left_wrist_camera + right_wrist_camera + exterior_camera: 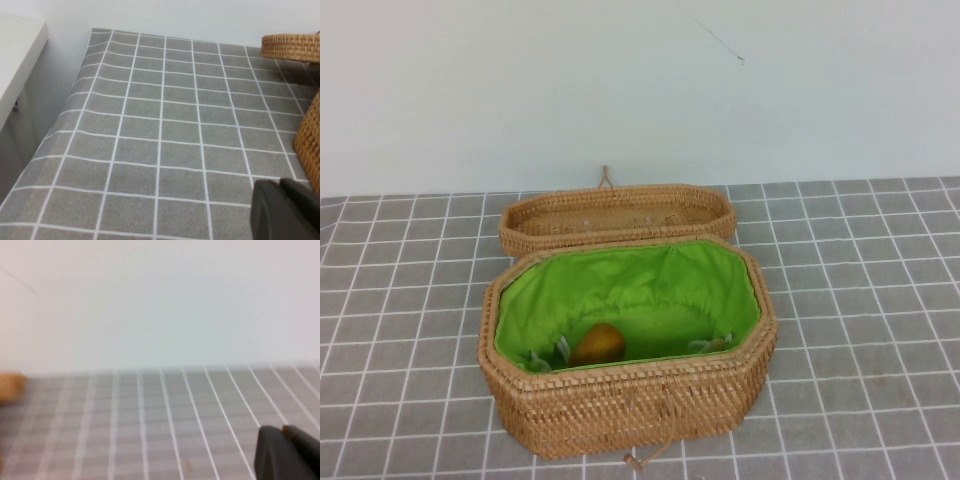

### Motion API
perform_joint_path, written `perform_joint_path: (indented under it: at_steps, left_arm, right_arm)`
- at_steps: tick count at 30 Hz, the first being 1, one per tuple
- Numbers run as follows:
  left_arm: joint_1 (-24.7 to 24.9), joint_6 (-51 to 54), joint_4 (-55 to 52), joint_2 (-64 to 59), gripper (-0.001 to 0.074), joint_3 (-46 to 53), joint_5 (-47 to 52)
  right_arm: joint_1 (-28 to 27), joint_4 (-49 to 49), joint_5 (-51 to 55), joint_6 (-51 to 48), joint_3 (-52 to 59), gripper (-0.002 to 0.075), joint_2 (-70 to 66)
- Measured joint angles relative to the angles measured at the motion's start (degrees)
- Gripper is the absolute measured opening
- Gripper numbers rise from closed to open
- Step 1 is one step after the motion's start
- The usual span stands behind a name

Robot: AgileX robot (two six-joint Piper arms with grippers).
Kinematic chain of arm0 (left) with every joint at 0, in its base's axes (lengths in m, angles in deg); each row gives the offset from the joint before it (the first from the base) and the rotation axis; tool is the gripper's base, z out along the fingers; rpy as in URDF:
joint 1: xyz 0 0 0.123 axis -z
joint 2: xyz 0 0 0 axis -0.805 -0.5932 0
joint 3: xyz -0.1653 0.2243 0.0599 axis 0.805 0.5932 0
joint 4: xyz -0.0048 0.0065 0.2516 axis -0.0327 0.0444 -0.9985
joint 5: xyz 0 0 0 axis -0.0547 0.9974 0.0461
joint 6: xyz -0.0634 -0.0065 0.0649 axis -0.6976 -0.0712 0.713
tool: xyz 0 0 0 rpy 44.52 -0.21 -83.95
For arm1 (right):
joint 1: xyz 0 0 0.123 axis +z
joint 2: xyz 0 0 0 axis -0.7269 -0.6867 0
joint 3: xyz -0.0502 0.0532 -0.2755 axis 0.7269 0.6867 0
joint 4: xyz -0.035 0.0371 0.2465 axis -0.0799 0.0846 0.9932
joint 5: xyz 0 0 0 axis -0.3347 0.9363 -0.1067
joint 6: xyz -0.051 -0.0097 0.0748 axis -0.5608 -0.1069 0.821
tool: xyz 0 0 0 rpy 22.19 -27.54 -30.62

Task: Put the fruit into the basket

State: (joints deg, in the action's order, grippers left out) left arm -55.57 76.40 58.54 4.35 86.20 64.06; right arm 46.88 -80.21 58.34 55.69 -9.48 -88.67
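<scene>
Fruit lies inside the basket; lid at twelve o'clock. Left gripper and right gripper are cut off, finger state untellable.

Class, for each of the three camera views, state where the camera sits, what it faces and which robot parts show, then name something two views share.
High view: raised, angled down at the basket, the fruit inside, the lid behind; no arm shows.
Left wrist view: low over the table; left tool at the corner.
Right wrist view: faces the wall; right tool at the corner.
Shared: basket and lid, in high and left wrist views.
</scene>
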Motion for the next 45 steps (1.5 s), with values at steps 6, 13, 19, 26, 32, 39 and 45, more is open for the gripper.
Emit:
perform_joint_path:
  at_steps: [6, 13, 19, 26, 32, 39, 45]
  left_arm:
    - [0.00, 0.00, 0.00, 0.00, -0.0003, 0.00, 0.00]
    - [0.00, 0.00, 0.00, 0.00, -0.0003, 0.00, 0.00]
    - [0.00, 0.08, 0.00, 0.00, -0.0003, 0.00, 0.00]
    - [0.00, 0.08, 0.00, 0.00, -0.0003, 0.00, 0.00]
    - [0.00, 0.08, 0.00, 0.00, -0.0003, 0.00, 0.00]
    - [0.00, 0.08, 0.00, 0.00, -0.0003, 0.00, 0.00]
    - [0.00, 0.05, 0.00, 0.00, -0.0003, 0.00, 0.00]
  right_arm:
    - [-6.06, 3.07, -4.53, 0.14, 16.34, -0.0003, 7.57]
    - [-6.18, 2.92, -8.13, 0.12, 20.12, -0.0003, 7.38]
    - [-6.18, 2.92, -8.13, 0.12, 20.12, -0.0003, 7.29]
    - [-6.18, 2.92, -8.13, 0.00, 20.12, -0.0003, 7.29]
    - [-6.18, 2.92, -8.13, 0.11, 20.12, -0.0003, 7.29]
    - [-6.18, 2.92, -8.13, -0.03, 20.12, -0.0003, 7.29]
    - [-6.18, 2.92, -8.13, -0.13, 20.12, -0.0003, 7.29]
